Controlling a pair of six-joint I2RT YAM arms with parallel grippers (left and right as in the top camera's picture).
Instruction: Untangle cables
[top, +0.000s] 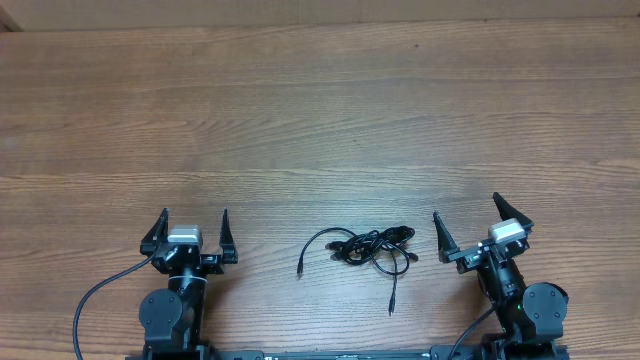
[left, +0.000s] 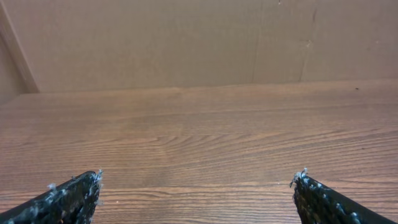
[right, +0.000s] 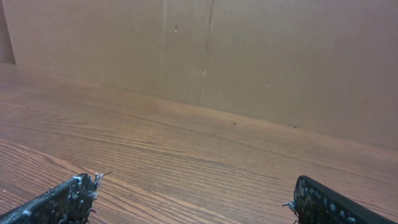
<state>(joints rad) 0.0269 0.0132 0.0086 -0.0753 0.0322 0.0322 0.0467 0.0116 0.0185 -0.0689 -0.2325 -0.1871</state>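
Note:
The cables (top: 365, 248) lie as a small tangled bundle of thin black cords on the wooden table (top: 320, 120), near its front edge, with loose plug ends trailing left and down. My left gripper (top: 194, 220) stands open to the left of the bundle, nothing between its fingers. To the right of the bundle my right gripper (top: 466, 208) is open too, and empty. Each wrist view shows only bare wood between the wide-apart fingertips (left: 93, 180) (right: 90, 183); the cables are out of view there.
A brown cardboard wall (left: 199, 43) rises along the table's far edge. The arm bases (top: 170, 315) (top: 530, 310) sit at the front edge, with a thick black arm wire (top: 100, 290) curving off at the left.

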